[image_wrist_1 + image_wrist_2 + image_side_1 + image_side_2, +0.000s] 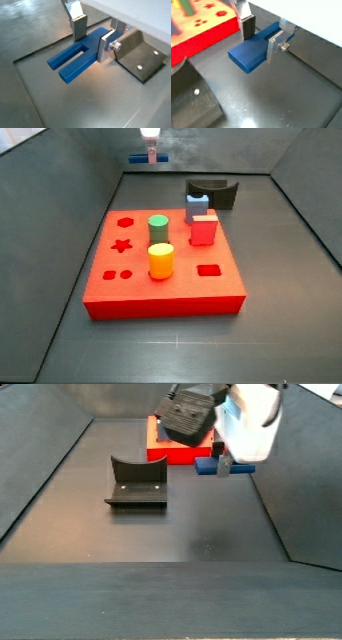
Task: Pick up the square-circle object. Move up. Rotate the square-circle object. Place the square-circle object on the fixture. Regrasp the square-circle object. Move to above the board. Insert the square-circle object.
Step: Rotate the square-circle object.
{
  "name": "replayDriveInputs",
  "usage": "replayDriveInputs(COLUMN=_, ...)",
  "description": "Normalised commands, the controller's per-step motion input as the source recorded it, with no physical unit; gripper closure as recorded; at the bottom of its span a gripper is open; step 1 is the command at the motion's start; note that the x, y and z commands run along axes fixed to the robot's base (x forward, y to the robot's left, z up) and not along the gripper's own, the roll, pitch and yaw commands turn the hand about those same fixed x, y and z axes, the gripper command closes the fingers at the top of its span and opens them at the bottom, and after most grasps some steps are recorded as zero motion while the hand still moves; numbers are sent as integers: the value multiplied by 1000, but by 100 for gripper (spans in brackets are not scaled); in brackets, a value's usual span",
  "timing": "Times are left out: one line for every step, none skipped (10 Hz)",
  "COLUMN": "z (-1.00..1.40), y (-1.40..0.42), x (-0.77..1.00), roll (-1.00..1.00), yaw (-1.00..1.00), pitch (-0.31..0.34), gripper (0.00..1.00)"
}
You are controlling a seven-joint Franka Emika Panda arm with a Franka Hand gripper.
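The square-circle object (pixel 80 67) is a dark blue block with two parallel prongs. It sits between the fingers of my gripper (pixel 91 46), which is shut on its body, with the prongs pointing out to one side. A wrist view shows its solid end (pixel 250 54) in the gripper (pixel 259 46). In a side view the gripper (pixel 221 456) holds the piece (pixel 222 467) a little above the floor, to the right of the fixture (pixel 136 482) and in front of the red board (pixel 162 448). The far side view shows the gripper (pixel 150 156) small at the back wall.
The board (pixel 160 296) carries a green peg (pixel 158 226), a yellow peg (pixel 160 258) and a red peg (pixel 203 228). A pale blue piece (pixel 197 200) stands at its far edge beside the fixture (pixel 214 190). Grey walls enclose the floor.
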Motion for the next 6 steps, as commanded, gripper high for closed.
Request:
replayDriveInputs(z=-9, y=19, x=10, roll=-7, yaw=-1000, pitch=-5, gripper=100)
replayDriveInputs(z=-9, y=20, x=10, roll=-8, yaw=-1000, pitch=-5, gripper=100)
replayDriveInputs(z=-9, y=20, x=10, roll=-8, yaw=-1000, pitch=-5, gripper=100)
replayDriveInputs(z=-9, y=19, x=10, roll=-8, yaw=-1000, pitch=-5, gripper=100)
replayDriveInputs(z=-9, y=20, x=10, roll=-9, yaw=-1000, pitch=-6, gripper=100)
replayDriveInputs(z=-9, y=20, x=10, roll=-9, yaw=-1000, pitch=-6, gripper=100)
